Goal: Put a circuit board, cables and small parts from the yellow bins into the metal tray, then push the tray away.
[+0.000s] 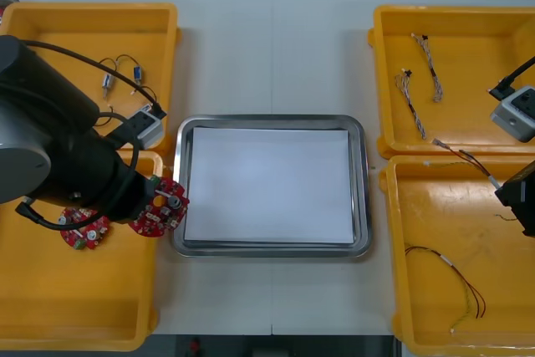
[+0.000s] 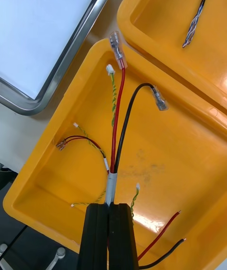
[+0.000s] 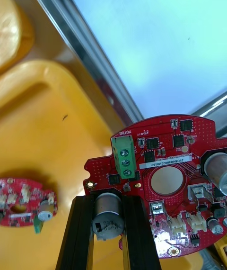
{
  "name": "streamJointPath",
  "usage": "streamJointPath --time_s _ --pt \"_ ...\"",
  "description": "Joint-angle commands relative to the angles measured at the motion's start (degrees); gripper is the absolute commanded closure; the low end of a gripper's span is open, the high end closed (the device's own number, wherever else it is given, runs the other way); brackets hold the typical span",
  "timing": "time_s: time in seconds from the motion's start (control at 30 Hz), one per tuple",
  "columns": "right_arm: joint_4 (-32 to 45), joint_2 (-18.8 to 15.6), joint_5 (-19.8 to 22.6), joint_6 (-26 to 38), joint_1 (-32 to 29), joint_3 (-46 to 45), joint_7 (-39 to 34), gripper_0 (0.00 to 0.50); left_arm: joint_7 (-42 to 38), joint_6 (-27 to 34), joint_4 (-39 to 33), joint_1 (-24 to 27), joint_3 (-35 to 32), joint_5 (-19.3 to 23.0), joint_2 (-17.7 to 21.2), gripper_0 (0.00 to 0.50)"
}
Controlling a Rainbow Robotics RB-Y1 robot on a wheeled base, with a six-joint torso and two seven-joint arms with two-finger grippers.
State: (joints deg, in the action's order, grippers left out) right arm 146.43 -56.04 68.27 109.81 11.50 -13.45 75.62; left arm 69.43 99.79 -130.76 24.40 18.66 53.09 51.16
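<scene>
At the left, the left hand (image 3: pixel 108 225) is clamped on a silver cylinder standing on a round red circuit board (image 3: pixel 165 180); that grip seems to keep the board flat. It holds the board above the inner rim of the near left yellow bin (image 1: pixel 50 307), just beside the metal tray (image 1: pixel 272 120), probably ready to cross onto the tray's white inside. A second board (image 3: pixel 26 201) lies in the bin. At the right, the right hand (image 2: pixel 110 218) is closed on the grey sleeve of a red and black cable (image 2: pixel 124 123) over the near right yellow bin (image 2: pixel 42 175). Pinching the joined part likely keeps both leads together. The tray holds nothing yet.
</scene>
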Motion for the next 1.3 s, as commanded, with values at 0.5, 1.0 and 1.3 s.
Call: streamJointPath --time_s 0.5,1.0,1.3 --pt "0.44 -2.23 0.46 0.19 1.25 0.80 0.93 0.500 0.44 -13.40 18.17 14.89 20.89 -8.44 -10.21 0.500" --pt "0.35 -2.15 -0.42 0.19 1.16 0.80 0.67 0.500 -0.26 -17.00 21.60 15.41 26.16 -11.60 -10.47 0.499" --pt "0.35 -2.23 -0.42 0.19 1.16 0.80 0.67 0.500 -0.70 -17.09 21.51 15.41 27.31 -12.57 -10.47 0.122"
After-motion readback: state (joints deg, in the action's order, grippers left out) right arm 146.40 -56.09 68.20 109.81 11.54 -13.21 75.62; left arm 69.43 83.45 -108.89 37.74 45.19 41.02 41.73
